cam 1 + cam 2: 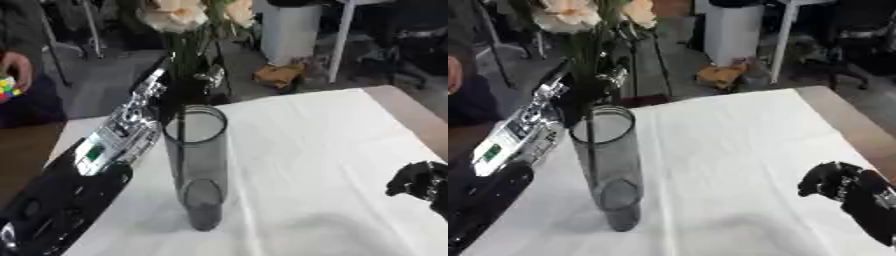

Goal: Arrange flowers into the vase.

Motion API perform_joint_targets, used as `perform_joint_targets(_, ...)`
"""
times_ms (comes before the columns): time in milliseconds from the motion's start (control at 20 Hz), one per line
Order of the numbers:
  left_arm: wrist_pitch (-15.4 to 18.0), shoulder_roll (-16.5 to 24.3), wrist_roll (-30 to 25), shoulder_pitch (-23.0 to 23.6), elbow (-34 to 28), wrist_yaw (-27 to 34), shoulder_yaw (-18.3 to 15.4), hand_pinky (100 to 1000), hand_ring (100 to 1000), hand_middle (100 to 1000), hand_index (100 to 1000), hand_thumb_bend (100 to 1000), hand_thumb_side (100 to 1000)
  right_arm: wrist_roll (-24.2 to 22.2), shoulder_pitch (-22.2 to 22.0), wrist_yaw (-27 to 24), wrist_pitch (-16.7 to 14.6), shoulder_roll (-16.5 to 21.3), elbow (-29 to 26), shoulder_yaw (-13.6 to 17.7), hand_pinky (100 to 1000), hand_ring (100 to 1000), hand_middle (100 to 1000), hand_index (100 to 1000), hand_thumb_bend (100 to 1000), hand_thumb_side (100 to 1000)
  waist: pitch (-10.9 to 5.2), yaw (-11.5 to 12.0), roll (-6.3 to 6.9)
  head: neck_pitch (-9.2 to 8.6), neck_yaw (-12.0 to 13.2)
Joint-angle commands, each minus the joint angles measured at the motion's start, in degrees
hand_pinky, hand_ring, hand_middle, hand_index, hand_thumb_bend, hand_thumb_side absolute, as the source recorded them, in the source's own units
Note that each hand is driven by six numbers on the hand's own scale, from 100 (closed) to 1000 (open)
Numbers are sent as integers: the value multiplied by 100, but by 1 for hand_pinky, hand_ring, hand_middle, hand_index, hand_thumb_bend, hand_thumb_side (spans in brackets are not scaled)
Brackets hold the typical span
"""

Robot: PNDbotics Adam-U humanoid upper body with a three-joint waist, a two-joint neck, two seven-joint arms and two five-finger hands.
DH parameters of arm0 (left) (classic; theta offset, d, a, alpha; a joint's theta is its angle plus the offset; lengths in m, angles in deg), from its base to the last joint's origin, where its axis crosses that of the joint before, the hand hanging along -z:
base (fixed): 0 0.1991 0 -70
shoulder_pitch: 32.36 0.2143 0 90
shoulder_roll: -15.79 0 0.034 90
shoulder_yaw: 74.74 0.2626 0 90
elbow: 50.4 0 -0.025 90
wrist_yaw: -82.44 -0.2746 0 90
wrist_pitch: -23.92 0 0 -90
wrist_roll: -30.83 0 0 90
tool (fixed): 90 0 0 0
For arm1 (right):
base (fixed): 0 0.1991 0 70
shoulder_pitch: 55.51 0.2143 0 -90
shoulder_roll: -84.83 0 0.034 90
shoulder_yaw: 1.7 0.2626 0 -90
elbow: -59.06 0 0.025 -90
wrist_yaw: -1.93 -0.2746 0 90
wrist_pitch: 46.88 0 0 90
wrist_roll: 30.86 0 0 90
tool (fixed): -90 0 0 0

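Observation:
A tall clear glass vase point(199, 165) stands upright on the white tablecloth point(324, 150), left of the middle. Cream flowers point(179, 15) with dark green stems point(182, 55) are held just above its mouth, and a stem end reaches down inside the glass. My left hand point(185, 86) is curled round the stems right behind the vase's rim, its silver and black arm coming up from the lower left corner. My right hand point(837, 184) hovers low over the cloth at the right edge, fingers curled with nothing in them.
The brown table edge point(420, 112) runs along the right side. Beyond the table are a white bin point(293, 30), a white leg point(343, 40) and an orange-brown thing point(278, 75) on the floor. A person's hand holds a colourful cube point(7, 87) at far left.

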Motion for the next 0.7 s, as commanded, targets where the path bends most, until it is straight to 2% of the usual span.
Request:
perform_joint_targets(50,69,85,9,-84,-129,-78,-121,347,274,115,455,158,100,-4,62,40,-18,54,-50,46,681,666,599,668,734,743,-83,6,16,-70,-15)
perform_joint_targets(200,90,93,21,-77,-146,-134,-142,377,315,147,494,181,100,-3,63,37,-19,54,-51,48,681,666,599,668,734,743,-84,8,15,-81,-28)
perform_joint_targets(250,93,94,22,-76,-150,-149,-146,405,346,174,536,212,100,-2,63,37,-19,54,-50,49,681,666,599,668,735,743,-84,8,15,-83,-31)
perform_joint_targets(350,103,102,5,-71,-162,-195,-148,440,379,193,558,244,100,-4,60,38,-20,55,-50,49,681,666,599,668,734,743,-83,8,14,-86,-39)
perform_joint_targets(700,116,121,-54,-50,-170,-317,-170,496,439,254,638,302,100,-4,59,37,-19,55,-51,52,681,666,599,668,734,744,-80,9,15,-97,-63)
